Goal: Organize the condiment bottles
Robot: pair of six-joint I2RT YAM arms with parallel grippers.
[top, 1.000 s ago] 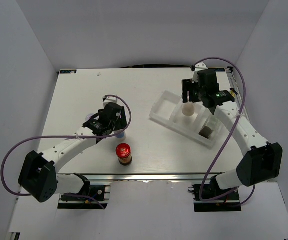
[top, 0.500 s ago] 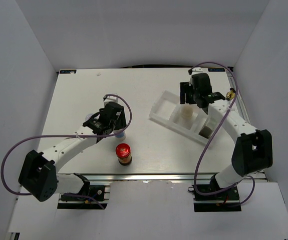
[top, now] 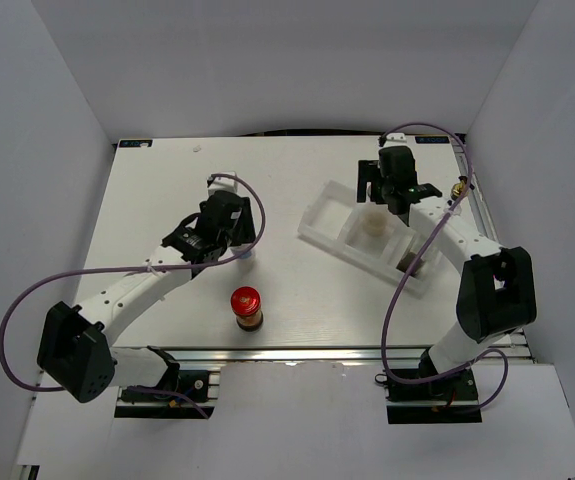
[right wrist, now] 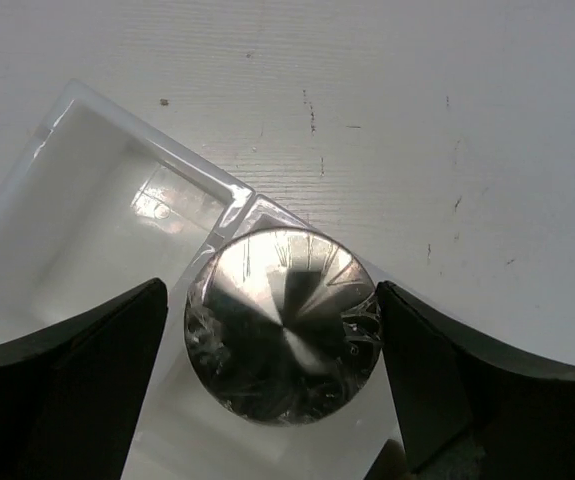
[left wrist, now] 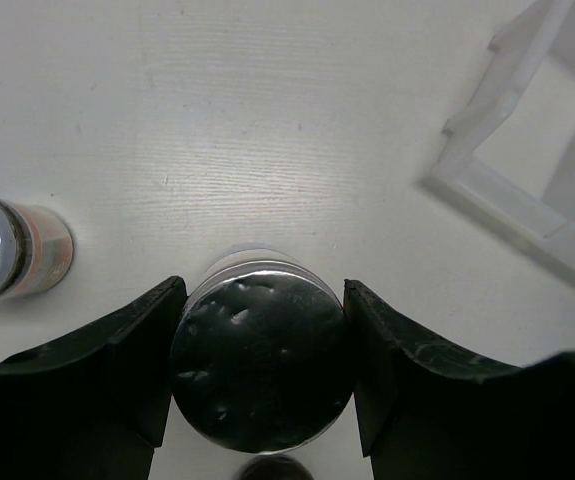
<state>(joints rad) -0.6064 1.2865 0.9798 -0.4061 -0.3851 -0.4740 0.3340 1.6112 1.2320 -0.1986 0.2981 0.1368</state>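
Nearest, the red-lidded bottle stands alone; my left gripper is clamped on a silver-lidded jar mid-table, which I judge next needs carrying to the tray, where my right gripper has its jaws wide apart around the other jar in the middle compartment.

A white table fills the middle of the top view, closed in by plain white walls at the left, back and right. A metal rail runs along its lower edge. Right of centre, a white tray with three compartments lies flat on the table, slanting from the middle down toward the lower right. A small white scrap sits near the table's upper left edge. In the right wrist view, the tabletop shows small dark scuffs.
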